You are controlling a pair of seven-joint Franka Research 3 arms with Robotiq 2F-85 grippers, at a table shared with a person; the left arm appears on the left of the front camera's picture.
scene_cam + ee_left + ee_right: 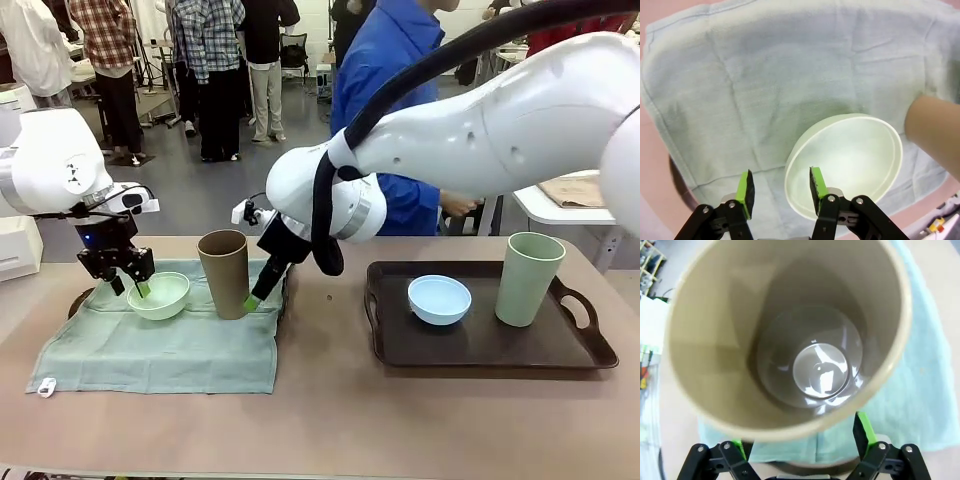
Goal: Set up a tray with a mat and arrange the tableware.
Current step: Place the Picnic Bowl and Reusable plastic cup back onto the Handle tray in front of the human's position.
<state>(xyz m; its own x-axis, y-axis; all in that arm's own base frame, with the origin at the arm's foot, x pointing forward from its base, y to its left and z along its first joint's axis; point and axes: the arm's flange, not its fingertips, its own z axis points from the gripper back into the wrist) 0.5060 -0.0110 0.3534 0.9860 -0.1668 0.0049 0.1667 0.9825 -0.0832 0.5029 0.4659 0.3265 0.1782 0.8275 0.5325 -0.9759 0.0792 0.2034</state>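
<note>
Front view, lower left: pale green bowl (160, 296) and brown cup (224, 272) on green mat (160, 352). Left hand (140, 288), fingers parted, straddles the bowl's rim; right hand (800, 439) flanks the cup's base, which hides any contact, so grip cannot be told. Lower right: black tray (480, 366) holds light blue bowl (440, 299) and pale green cup (528, 278).

No legible text anywhere
</note>
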